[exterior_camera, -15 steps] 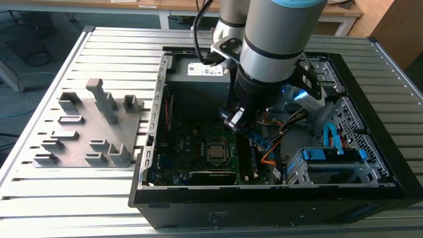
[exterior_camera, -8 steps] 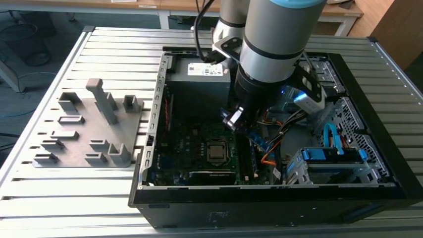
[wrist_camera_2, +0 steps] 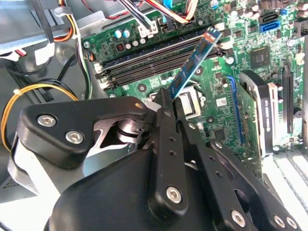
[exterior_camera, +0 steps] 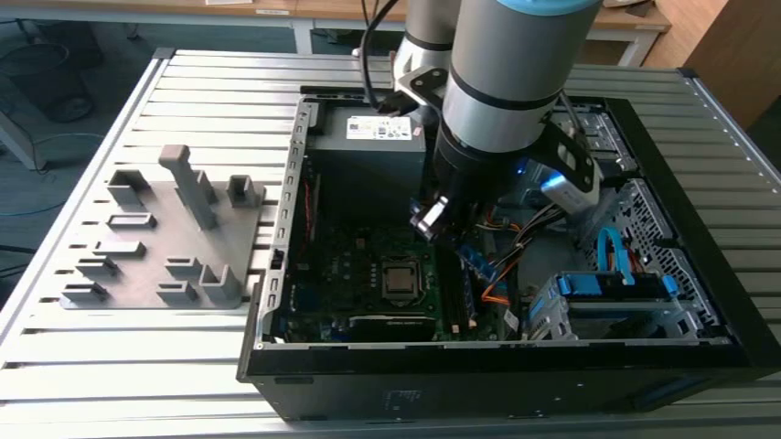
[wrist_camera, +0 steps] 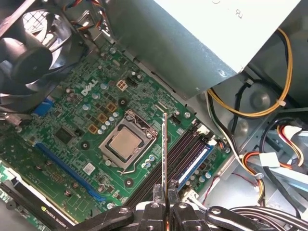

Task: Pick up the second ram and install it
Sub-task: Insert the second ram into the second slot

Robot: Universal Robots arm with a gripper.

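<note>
Pincer: we see the pincer (wrist_camera_2: 169, 103) clenched on the middle of the second ram (wrist_camera_2: 195, 60), inside the open computer case (exterior_camera: 274, 274).
Second ram: it is a blue-green stick, clear of the board, and one end slants toward the memory slots (wrist_camera_2: 159, 55). In the first wrist view it is a thin edge-on strip (wrist_camera: 164, 149) rising from the pincer (wrist_camera: 166, 191).
Slots: the memory slots (wrist_camera: 190, 147) lie just beside the processor socket (wrist_camera: 124, 142) on the motherboard (wrist_camera: 72, 120). We cannot tell whether any slot already holds a stick.
Done: we judge the pick-up complete, as the stick is off the grey fixture (exterior_camera: 171, 238) on the bench (exterior_camera: 98, 366).
Left: the stick is not lined up with a slot and not seated.
</note>
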